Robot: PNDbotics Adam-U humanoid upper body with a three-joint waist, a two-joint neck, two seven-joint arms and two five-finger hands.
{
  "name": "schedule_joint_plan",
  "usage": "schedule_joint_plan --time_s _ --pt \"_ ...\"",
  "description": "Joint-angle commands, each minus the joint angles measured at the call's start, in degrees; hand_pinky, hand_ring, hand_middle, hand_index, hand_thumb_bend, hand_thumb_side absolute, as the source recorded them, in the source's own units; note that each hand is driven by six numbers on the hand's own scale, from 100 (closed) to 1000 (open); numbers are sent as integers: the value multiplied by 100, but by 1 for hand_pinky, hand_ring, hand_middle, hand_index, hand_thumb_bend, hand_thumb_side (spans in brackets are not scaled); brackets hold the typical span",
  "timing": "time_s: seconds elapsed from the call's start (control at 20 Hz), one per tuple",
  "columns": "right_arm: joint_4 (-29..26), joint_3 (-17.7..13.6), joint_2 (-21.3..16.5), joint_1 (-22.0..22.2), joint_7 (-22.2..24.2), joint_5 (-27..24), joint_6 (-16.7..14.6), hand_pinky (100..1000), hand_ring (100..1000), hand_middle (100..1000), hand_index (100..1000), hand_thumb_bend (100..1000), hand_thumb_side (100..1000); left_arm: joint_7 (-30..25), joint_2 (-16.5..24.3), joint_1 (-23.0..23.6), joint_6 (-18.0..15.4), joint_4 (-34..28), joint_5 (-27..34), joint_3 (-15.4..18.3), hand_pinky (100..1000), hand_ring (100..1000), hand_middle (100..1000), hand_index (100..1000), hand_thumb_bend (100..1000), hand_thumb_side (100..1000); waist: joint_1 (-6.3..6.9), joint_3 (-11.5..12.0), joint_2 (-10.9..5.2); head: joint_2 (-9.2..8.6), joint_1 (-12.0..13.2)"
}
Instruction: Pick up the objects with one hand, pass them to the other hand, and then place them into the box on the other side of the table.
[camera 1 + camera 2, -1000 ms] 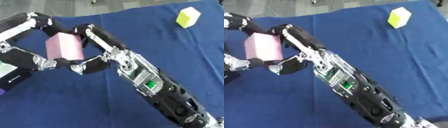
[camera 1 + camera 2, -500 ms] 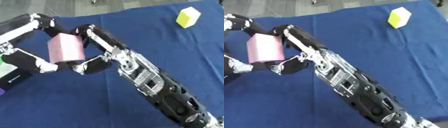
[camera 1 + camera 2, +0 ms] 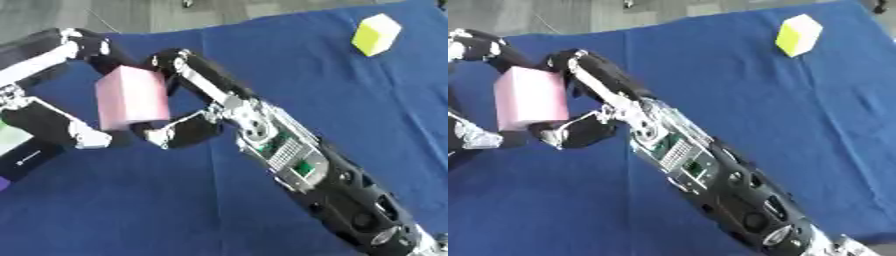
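A pink block (image 3: 131, 97) is held above the blue tablecloth (image 3: 332, 95) at the left, between both hands. My left hand (image 3: 66, 127) reaches in from the left edge, with fingers curled over the block's top left corner and its thumb under the bottom edge. My right hand (image 3: 197, 127) stretches in from the lower right, fingers (image 3: 179, 62) against the block's upper right side and thumb (image 3: 166, 136) below its lower right corner. A yellow-green block (image 3: 798, 34) stands alone at the far right.
A green and white thing (image 3: 7, 140) and a purple scrap (image 3: 3, 183) show at the left edge, mostly cut off. The cloth's far edge (image 3: 262, 20) runs along the top, with grey floor beyond. My right forearm (image 3: 710, 175) crosses the lower middle.
The pink block and both hands have barely moved. Both hands have stayed on it. The yellow-green block has not moved.
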Motion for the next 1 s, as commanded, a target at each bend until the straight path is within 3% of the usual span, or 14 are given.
schedule_joint_plan --time_s 0.05,0.4,0.65,1.0 --pt "-281 -20 67 -139 -28 -75 -25 599 652 527 578 100 100 40 -28 -69 24 30 -82 -31 706 634 613 762 563 225 -42 0 21 -48 3" --pt "-286 -18 63 -126 -50 -131 21 595 651 525 577 100 100 301 -90 -100 78 106 -175 -84 683 605 580 723 451 243 -40 -3 25 -54 4" --pt "-321 -11 66 -126 -22 -254 -93 595 650 525 577 100 100 364 -137 -132 44 141 -284 -124 670 589 560 695 392 201 -42 -6 27 -56 10" --pt "-308 -7 61 -121 -1 -328 -149 618 666 535 587 100 100 470 -164 -127 42 178 -337 -131 650 564 525 650 224 191 -46 -9 31 -51 8"
